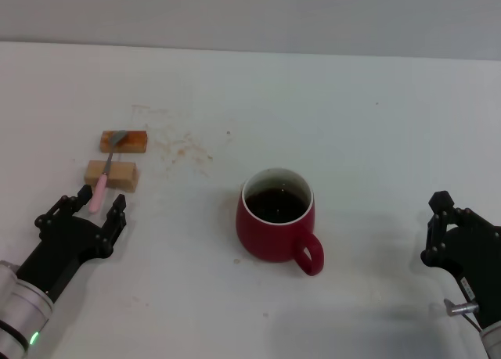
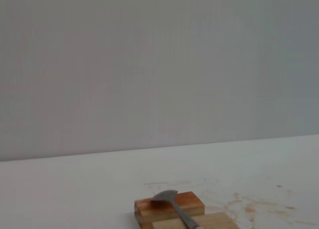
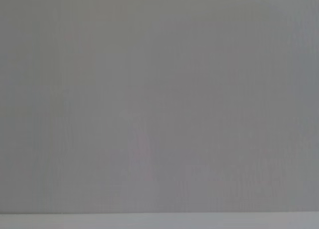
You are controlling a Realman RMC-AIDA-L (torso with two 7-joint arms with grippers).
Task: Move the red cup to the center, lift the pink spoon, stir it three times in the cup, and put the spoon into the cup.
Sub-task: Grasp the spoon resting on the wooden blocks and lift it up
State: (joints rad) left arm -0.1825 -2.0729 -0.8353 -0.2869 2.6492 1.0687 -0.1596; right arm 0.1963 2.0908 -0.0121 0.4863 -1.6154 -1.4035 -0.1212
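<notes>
The left end effector (image 1: 98, 209) hovers low with its fingers apart, straddling the tip of the pink spoon (image 1: 102, 183). The right end effector (image 1: 446, 226) sits parked near the right edge, fingers together. The red cup (image 1: 275, 224) stands at the middle of the surface (image 1: 352, 124), holding dark liquid. Farther back, the spoon lies across 2 wooden blocks (image 1: 117, 157). A shallow pinch on that thin handle could slip, or nudging the blocks could roll the spoon off.
</notes>
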